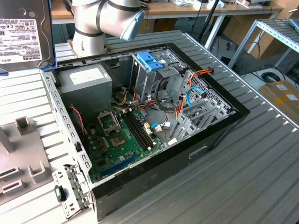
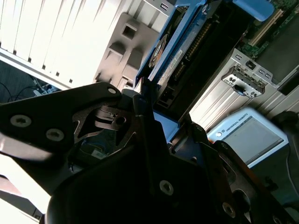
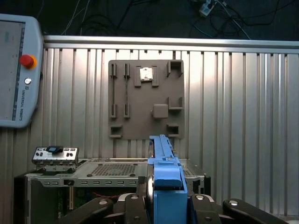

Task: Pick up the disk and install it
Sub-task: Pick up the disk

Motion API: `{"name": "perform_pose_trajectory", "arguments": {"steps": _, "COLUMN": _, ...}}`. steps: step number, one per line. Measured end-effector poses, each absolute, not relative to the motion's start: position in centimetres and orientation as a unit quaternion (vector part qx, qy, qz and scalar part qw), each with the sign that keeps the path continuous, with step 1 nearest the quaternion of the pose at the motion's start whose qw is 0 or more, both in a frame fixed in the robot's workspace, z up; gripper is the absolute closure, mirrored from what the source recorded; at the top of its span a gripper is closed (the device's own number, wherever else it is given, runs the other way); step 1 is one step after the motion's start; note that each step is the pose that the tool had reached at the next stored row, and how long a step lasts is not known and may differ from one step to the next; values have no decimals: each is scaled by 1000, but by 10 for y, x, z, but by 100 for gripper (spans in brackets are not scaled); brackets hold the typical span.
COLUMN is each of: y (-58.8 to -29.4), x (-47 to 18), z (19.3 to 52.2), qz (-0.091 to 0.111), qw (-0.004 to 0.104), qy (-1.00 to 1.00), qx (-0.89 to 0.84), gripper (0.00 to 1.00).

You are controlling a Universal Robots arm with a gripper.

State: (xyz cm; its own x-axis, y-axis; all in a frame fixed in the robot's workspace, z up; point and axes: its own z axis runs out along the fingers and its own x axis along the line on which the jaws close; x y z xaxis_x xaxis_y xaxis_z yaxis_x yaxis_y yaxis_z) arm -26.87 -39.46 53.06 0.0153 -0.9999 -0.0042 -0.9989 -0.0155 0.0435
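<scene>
The disk (image 1: 23, 32), a grey metal drive with a white label and a blue rail along its edge, hangs in the air at the exterior view's far left, above the table and beside the open computer case (image 1: 219, 133). In the first wrist view the disk (image 3: 163, 168) stands edge-on, its blue carrier rising between the black fingers (image 3: 105, 207). My gripper (image 3: 166, 207) is shut on the disk. In the second wrist view the disk (image 2: 175, 56) juts out from the gripper (image 2: 152, 109), with the case below it.
Inside the case stand a metal drive cage with a blue handle (image 1: 150, 60), a grey power supply box (image 1: 91, 84) and the green motherboard (image 1: 121, 140). A grey fixture plate (image 3: 145, 98) lies on the ribbed table. A teach pendant (image 3: 14, 70) rests to the left of it in the first wrist view.
</scene>
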Motion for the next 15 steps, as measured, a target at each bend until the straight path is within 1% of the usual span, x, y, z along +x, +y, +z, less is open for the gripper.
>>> {"name": "perform_pose_trajectory", "arguments": {"steps": 15, "y": -396, "x": -262, "z": 530, "qz": -17, "qw": 14, "qy": -701, "qx": 712, "gripper": 63}}
